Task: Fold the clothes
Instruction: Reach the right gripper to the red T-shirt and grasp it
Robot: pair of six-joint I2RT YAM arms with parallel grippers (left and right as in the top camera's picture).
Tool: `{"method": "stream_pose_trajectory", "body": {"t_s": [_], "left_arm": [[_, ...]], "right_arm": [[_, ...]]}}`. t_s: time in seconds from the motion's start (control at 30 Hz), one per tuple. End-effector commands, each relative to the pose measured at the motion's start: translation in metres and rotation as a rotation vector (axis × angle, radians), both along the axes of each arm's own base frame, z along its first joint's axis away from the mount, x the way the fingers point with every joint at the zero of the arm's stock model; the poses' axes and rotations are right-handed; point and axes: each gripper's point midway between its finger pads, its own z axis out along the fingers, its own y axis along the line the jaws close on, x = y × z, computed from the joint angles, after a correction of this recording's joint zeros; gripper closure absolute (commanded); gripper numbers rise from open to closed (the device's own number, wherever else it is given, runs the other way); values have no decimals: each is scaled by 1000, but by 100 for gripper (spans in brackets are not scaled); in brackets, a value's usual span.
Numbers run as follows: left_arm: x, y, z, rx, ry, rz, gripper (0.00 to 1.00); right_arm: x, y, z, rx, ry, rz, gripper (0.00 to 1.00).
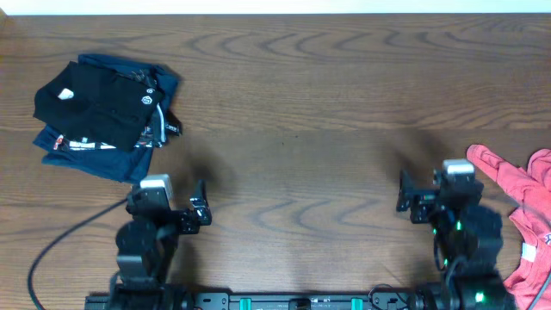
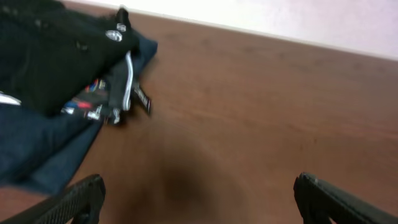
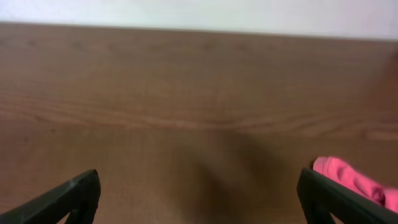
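1. Wooden table (image 1: 301,129); coral T-shirt (image 1: 535,202) at its right edge, cut off overhead; the right wrist view catches only a pink tip.
2. Both wide and empty: left claw (image 2: 199,196); right claw (image 3: 199,186).

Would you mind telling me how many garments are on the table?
3. A black garment lies on a navy garment at the far left; a coral T-shirt lies crumpled at the right edge, partly out of frame. The pile may hide more.

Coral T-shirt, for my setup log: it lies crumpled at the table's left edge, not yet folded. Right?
Wrong side: the coral T-shirt lies crumpled at the table's right edge, not yet folded. The overhead view shows it.
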Motion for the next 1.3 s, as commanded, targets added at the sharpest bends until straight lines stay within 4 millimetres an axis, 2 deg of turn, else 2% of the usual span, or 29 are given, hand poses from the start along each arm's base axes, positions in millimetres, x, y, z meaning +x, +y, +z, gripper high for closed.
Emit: {"method": "stream_pose_trajectory", "body": {"t_s": [0.0,0.13,0.27,0.33,0.37,0.4,0.5,0.53,0.6,0.77,0.9,1.03,1.07,1.13,1.17,1.2,1.27], "left_arm": [[3,-1,22,-15,74,-1,2],[0,-1,21,-5,265,0,2],[0,-2,18,-1,399,0,2],[0,-2,13,-1,438,-2,2],[0,-2,9,0,456,-1,2],[0,-2,6,1,470,-2,2],[-1,-2,2,2,495,-1,2],[-1,-2,1,2,496,-1,2],[-1,-2,2,2,495,-1,2],[-1,-2,2,3,495,-1,2],[-1,-2,2,2,495,-1,2],[-1,-2,1,2,496,-1,2],[-1,-2,1,2,496,-1,2],[-1,-2,2,2,495,-1,2],[-1,-2,2,2,495,-1,2],[-1,-2,2,2,496,-1,2],[-1,-2,2,2,496,-1,2]], "right_arm": [[14,0,6,9,122,-18,1],[33,-4,-6,-8,349,-38,1],[60,3,-15,16,458,-20,1],[72,-3,-21,-12,473,-43,1],[79,-13,-27,-43,475,-87,1],[84,-25,-32,-76,480,-138,7],[90,-76,-50,-171,514,-373,40],[89,-93,-59,-195,535,-446,41],[88,-114,-77,-213,583,-509,32],[79,-156,-129,-189,708,-615,32],[76,-175,-156,-153,746,-659,32],[69,-190,-173,-127,773,-712,36],[66,-194,-177,-116,777,-731,39],[62,-201,-183,-91,782,-770,59],[60,-204,-184,-75,780,-791,73],[60,-206,-185,-60,773,-807,96],[70,-200,-186,-2,744,-772,99]]}}
